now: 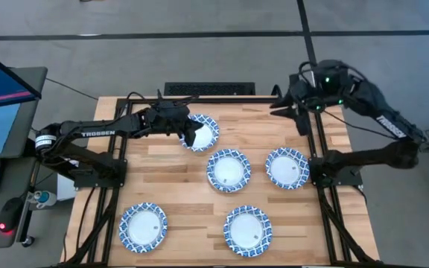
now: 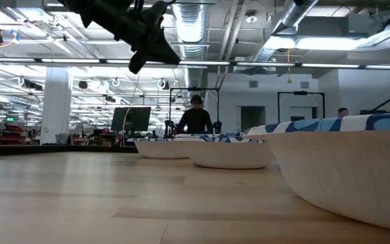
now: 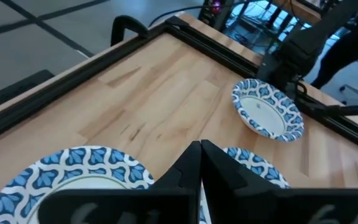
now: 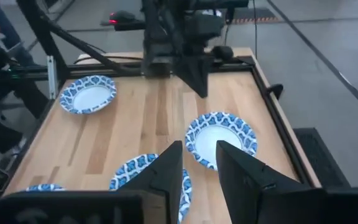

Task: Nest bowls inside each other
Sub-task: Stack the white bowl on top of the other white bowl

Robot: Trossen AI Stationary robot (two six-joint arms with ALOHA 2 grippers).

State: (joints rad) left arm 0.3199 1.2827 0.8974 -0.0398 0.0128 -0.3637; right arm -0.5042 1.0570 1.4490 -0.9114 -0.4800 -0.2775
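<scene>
apparently the left end effector [image 1: 192,132], fingers together, is hovering over the far-left bowl [image 1: 202,132] to start nesting. the right end effector [image 1: 285,104], fingers slightly apart, is moving high over the tabletop's [image 1: 177,179] far edge.

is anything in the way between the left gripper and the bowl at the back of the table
Nothing visible does. In the high view the left gripper hangs right over the back bowl, fingers shut, with only air beneath it. The nearest other bowl, the centre bowl, lies apart from it on the bare wooden table.
</scene>
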